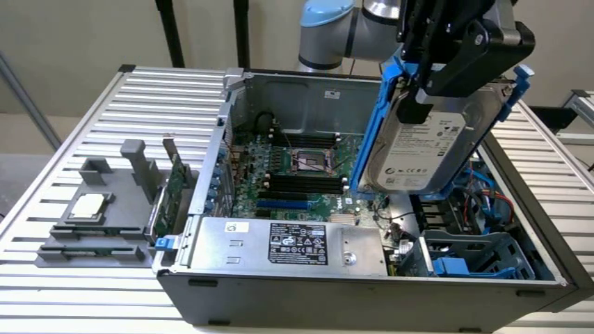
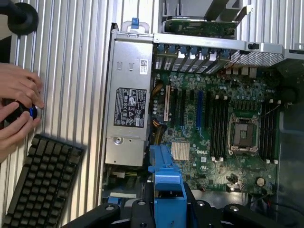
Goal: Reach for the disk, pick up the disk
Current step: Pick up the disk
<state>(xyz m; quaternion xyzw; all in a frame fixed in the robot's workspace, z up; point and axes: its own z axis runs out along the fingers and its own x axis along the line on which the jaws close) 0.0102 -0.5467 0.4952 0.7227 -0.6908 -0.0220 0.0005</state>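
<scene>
The disk (image 1: 422, 149), a silver-grey hard drive with a white label in a bright blue carrier, hangs upright in the air above the right half of the open computer case (image 1: 371, 292). My gripper (image 1: 422, 104) is shut on its upper end, with a black finger (image 1: 418, 111) pressed against the labelled face. In the wrist view the blue carrier of the disk (image 2: 166, 183) sticks out between the black fingers of my gripper (image 2: 168, 209), high above the motherboard (image 2: 213, 128).
A grey power supply box (image 1: 278, 243) with a black label fills the case's front. At the exterior view's left a grey fixture (image 1: 102, 216) holds a square silver processor chip (image 1: 88, 204). A person's hands (image 2: 16, 111) and a black keyboard (image 2: 40, 183) are beside the case.
</scene>
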